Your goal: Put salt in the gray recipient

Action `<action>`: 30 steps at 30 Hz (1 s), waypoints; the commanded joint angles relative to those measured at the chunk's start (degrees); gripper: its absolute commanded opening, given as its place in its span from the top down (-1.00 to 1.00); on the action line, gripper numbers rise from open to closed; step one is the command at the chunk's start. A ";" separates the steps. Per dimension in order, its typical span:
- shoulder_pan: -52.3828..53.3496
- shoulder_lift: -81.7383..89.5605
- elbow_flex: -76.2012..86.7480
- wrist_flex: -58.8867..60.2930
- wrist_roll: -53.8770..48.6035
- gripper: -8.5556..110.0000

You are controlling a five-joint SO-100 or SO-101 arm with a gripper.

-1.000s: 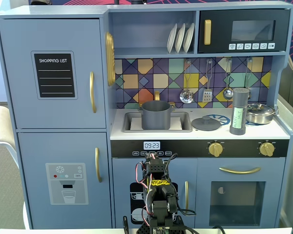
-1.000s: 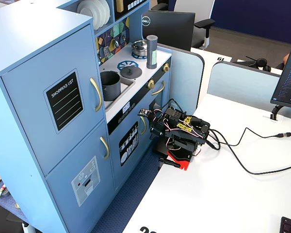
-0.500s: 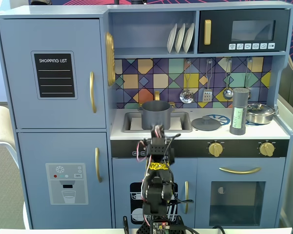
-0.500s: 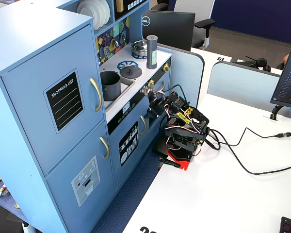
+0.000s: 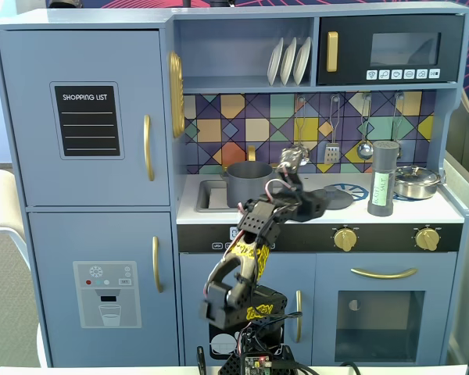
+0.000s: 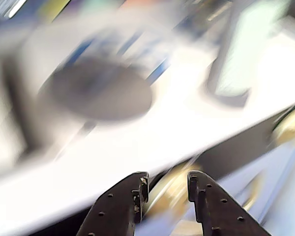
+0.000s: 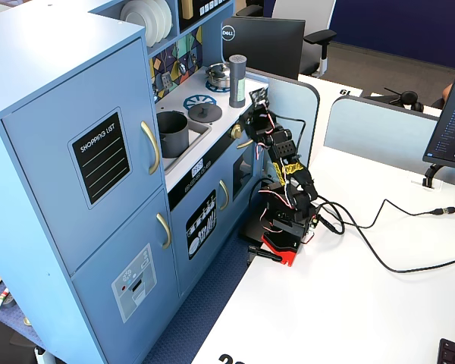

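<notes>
The salt (image 5: 384, 178) is a tall slim shaker, gray above and pale green below, standing upright on the counter's right part; in the other fixed view the salt (image 7: 237, 80) is near the counter's far end. The gray recipient (image 5: 248, 183) (image 7: 172, 133), a dark gray pot, sits in the sink. My gripper (image 5: 292, 157) (image 7: 259, 94) hovers at the counter's front edge between pot and salt, touching neither. The wrist view is blurred: my gripper (image 6: 167, 181) is open and empty, the salt (image 6: 234, 59) lies ahead to the upper right.
A flat gray lid (image 5: 334, 198) (image 7: 205, 112) (image 6: 96, 93) lies between pot and salt. A shiny steel pan (image 5: 417, 181) stands right of the salt. Gold knobs (image 5: 345, 238) line the front panel. Utensils (image 5: 332, 150) hang on the backsplash.
The arm has unfolded from low in front of the cabinet doors up to counter height, and the gripper has swung right toward the salt. Pot, lid and salt have not moved.
</notes>
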 commanded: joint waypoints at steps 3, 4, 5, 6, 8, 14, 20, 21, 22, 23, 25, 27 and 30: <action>6.33 -10.37 -6.94 -14.94 -0.44 0.85; 6.86 -12.13 -8.26 -16.00 -0.53 0.85; 7.47 -13.71 -9.76 -16.52 -0.79 0.84; 8.00 -15.12 -11.07 -16.61 -1.14 0.82; 8.70 -17.23 -12.74 -17.23 -1.76 0.75; 10.81 -21.01 -14.24 -19.25 -1.58 0.52; 10.20 -23.91 -13.71 -24.26 -1.14 0.29; 9.93 -24.70 -13.71 -25.66 -1.41 0.28; 9.76 -25.49 -13.62 -27.42 -1.49 0.27; 9.58 -26.19 -13.45 -29.53 -1.32 0.23; 9.40 -27.95 -13.36 -32.96 -1.14 0.20; 9.67 -30.06 -13.71 -35.86 -1.23 0.16; 9.93 -33.40 -14.41 -39.55 -0.44 0.07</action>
